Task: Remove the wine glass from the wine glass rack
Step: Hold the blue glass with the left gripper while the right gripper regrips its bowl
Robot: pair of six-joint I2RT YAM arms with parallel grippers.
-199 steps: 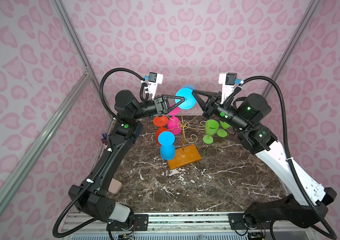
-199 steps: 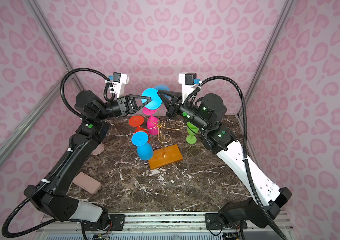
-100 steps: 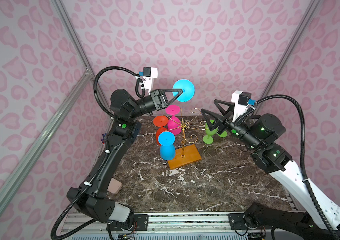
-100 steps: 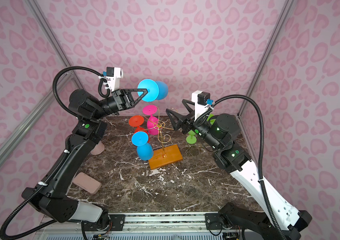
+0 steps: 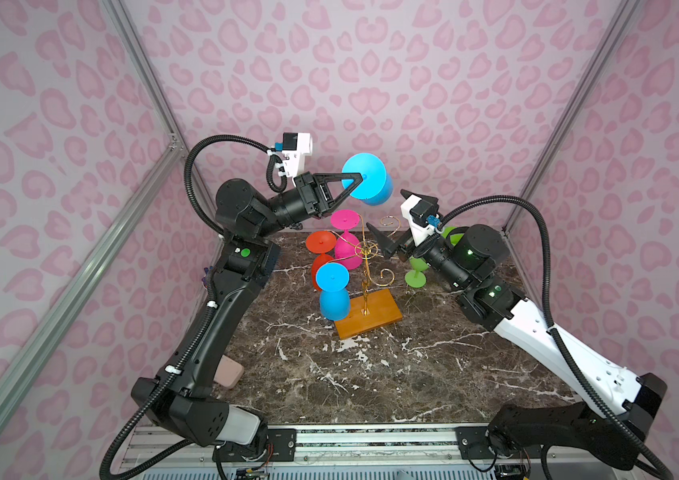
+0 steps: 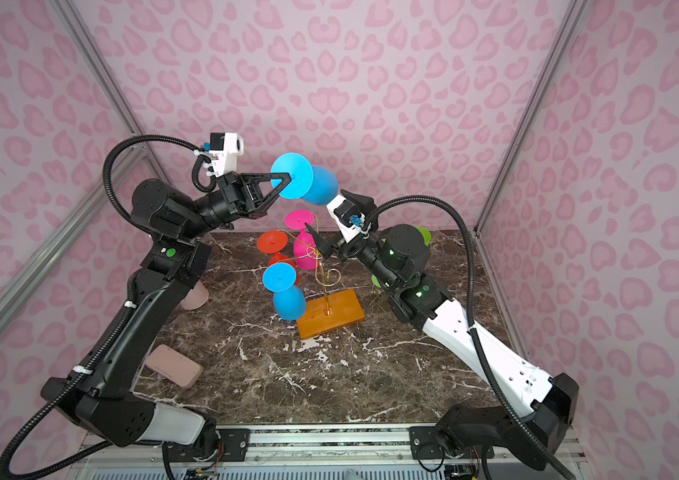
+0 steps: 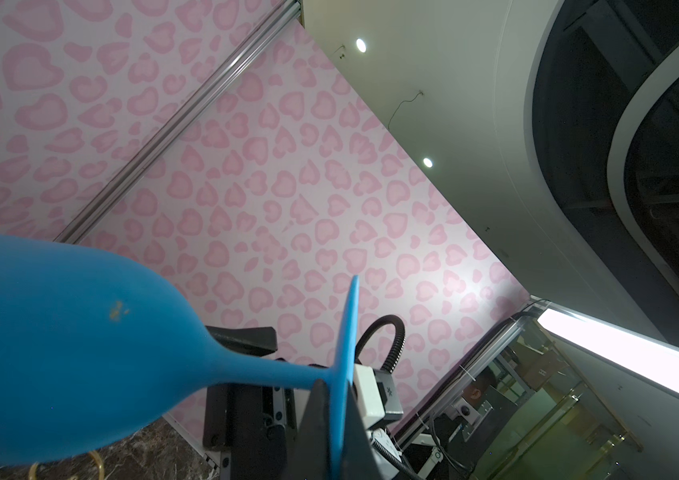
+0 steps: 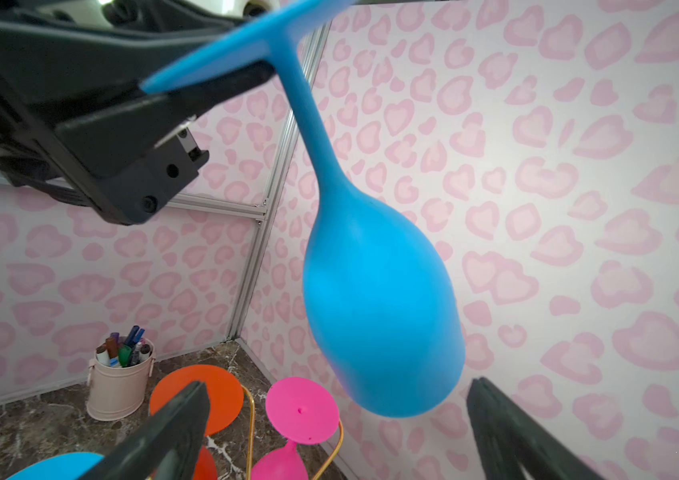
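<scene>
left gripper is clamped on the foot of the blue wine glass, high above the wine glass rack; right gripper gapes wide just under its bowl.

Left arm reaching up and inward, left gripper pinching closed, right arm angling up toward centre, right gripper gaping wide

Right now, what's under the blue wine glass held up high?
Below the blue wine glass: the right gripper, jaws open, plus the pink wine glass and orange wine glass on the gold rack. Tabletop beneath them is mostly bare.
</scene>
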